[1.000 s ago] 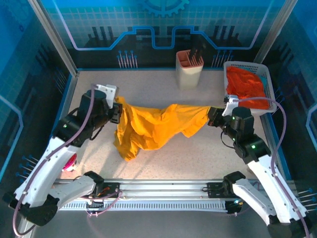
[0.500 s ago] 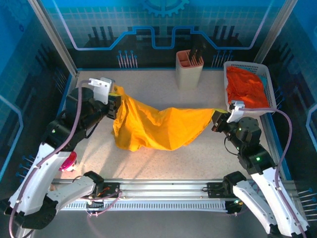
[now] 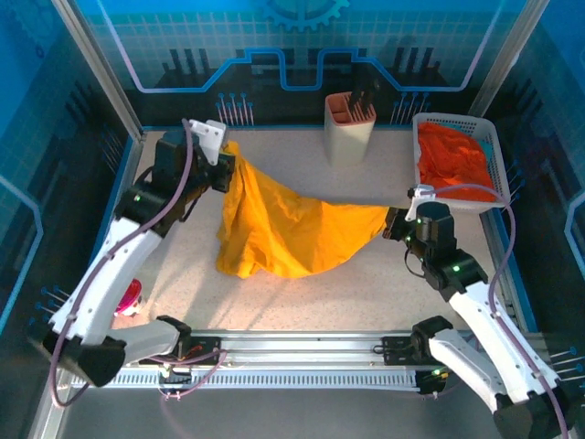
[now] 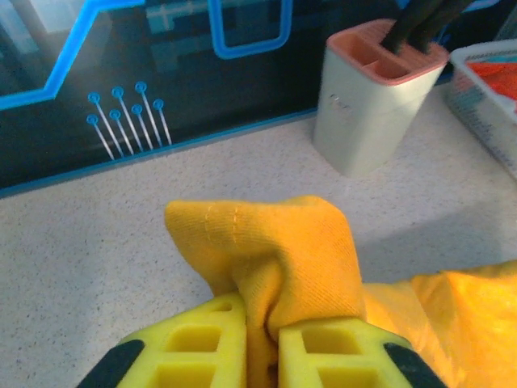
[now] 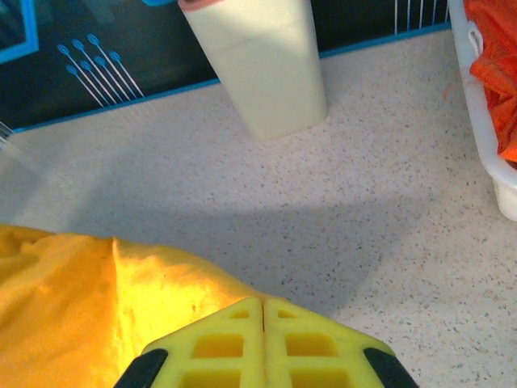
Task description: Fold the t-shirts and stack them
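You had the yellow t-shirt (image 3: 288,233) slung left-to-right over the tabletop (image 3: 366,293), your left gripper (image 4: 262,315) clamped on its bunched far-left end, your right gripper (image 5: 264,311) pinched shut on the nearer right corner, the middle sagging between them.

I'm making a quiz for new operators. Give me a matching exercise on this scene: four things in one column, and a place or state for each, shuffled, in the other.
1 yellow t-shirt
2 orange-red t-shirt
3 cream holder
4 left hand

A lying in the white basket
B standing upright, left of the basket
C shut on a bunched yellow corner
D sagging, held at two ends

Pairs: 1-D, 2-A, 3-B, 4-C
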Controlling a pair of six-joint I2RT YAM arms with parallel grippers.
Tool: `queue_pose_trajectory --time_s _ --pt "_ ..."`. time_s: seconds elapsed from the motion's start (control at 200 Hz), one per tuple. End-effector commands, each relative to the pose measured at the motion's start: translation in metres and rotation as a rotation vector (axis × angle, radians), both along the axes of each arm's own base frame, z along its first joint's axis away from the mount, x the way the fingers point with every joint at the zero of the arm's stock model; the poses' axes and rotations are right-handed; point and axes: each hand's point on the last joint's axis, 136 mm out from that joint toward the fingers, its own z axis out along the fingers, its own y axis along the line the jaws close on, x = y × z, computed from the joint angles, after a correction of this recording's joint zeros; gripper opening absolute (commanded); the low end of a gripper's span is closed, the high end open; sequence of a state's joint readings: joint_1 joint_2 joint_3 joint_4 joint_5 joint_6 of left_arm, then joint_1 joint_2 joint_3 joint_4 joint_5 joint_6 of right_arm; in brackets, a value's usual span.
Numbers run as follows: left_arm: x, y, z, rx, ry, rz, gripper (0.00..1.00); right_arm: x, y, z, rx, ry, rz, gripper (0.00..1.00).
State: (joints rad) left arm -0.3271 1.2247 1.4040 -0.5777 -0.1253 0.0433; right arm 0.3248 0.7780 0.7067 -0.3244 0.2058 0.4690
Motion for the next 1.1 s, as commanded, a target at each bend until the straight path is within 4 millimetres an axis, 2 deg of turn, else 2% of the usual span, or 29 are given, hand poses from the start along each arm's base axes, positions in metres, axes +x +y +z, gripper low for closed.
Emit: queue_pose_trajectory --time_s 0.0,0.135,0.18,0.205,0.245,0.335,0.4,0.51,0.69,0.826,0.941,1.096 --pt "0.039 0.006 0.011 -0.047 -0.036 0.020 0.19 0.018 -0.001 0.025 0.002 -0.075 -0.022 0.00" --pt "0.077 0.007 -0.020 -0.011 0.048 0.051 0.54 0.027 0.007 0.025 0.006 -0.060 0.009 0.00" --pt "0.082 0.005 -0.029 -0.005 0.083 0.054 0.76 0.027 0.008 0.022 0.004 -0.045 0.014 0.00" --pt "0.084 0.005 -0.035 -0.005 0.107 0.056 0.82 0.027 0.009 0.021 0.002 -0.041 0.019 0.00" --pt "0.083 0.005 -0.043 -0.011 0.143 0.066 0.86 0.027 0.009 0.018 -0.005 -0.029 0.024 0.00" --pt "0.070 0.007 -0.067 -0.042 0.228 0.097 0.88 0.023 0.008 0.009 -0.023 -0.004 0.027 0.00" --pt "0.051 0.011 -0.086 -0.075 0.287 0.126 0.87 0.020 0.006 0.001 -0.034 0.009 0.026 0.00" --pt "0.009 0.019 -0.124 -0.132 0.398 0.184 0.85 0.017 0.002 -0.010 -0.049 0.027 0.018 0.00" --pt "-0.065 0.025 -0.174 -0.270 0.575 0.273 0.81 0.016 -0.003 -0.026 -0.064 0.065 0.003 0.00" --pt "-0.106 0.026 -0.206 -0.348 0.702 0.351 0.78 0.016 -0.002 -0.038 -0.056 0.092 -0.003 0.00" --pt "-0.132 0.025 -0.232 -0.398 0.790 0.435 0.77 0.016 -0.002 -0.048 -0.046 0.124 -0.011 0.00" --pt "-0.149 0.016 -0.263 -0.420 0.861 0.455 0.77 0.013 -0.002 -0.055 -0.040 0.154 -0.013 0.00"
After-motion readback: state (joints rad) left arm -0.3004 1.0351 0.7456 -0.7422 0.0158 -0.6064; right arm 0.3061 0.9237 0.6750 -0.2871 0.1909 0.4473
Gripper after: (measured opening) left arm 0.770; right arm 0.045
